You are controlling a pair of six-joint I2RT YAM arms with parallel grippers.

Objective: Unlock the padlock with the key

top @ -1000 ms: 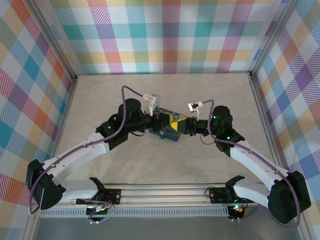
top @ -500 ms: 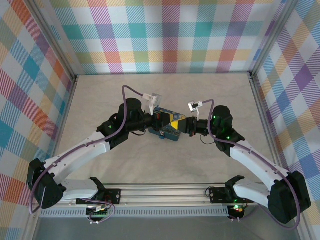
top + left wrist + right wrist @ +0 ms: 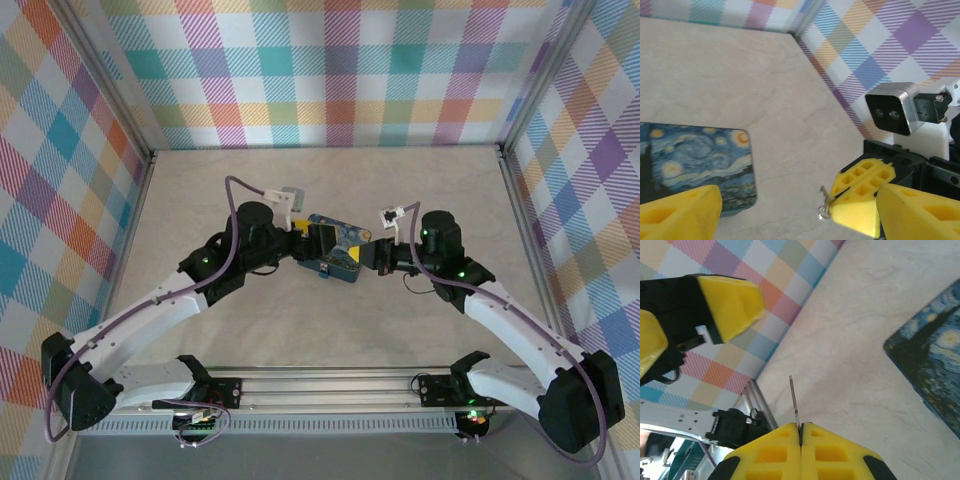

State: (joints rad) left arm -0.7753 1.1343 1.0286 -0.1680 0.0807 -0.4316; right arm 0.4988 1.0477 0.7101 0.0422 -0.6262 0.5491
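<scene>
The thin silvery key (image 3: 794, 400) sticks up from my right gripper (image 3: 800, 427), which is shut on it. In the left wrist view the same key (image 3: 826, 200) and its small ring jut from the right gripper's yellow fingers (image 3: 863, 197). My left gripper (image 3: 800, 217) is open, with nothing between its yellow fingers (image 3: 682, 215). In the top view both grippers meet at the starry-night tin (image 3: 338, 237), the left gripper (image 3: 318, 244) over its left end and the right gripper (image 3: 373, 258) at its right end. A tiny blue thing, seemingly the padlock (image 3: 322, 271), lies at the tin's near edge.
The tin (image 3: 692, 162) lies flat on the beige table (image 3: 330, 330). Checked walls and metal rails (image 3: 148, 200) close in the table on three sides. The right wrist camera (image 3: 892, 107) hangs close ahead of my left gripper.
My left gripper has opened and its arm has drawn back slightly to the left. The tin has not moved. The right gripper has shut on the key.
</scene>
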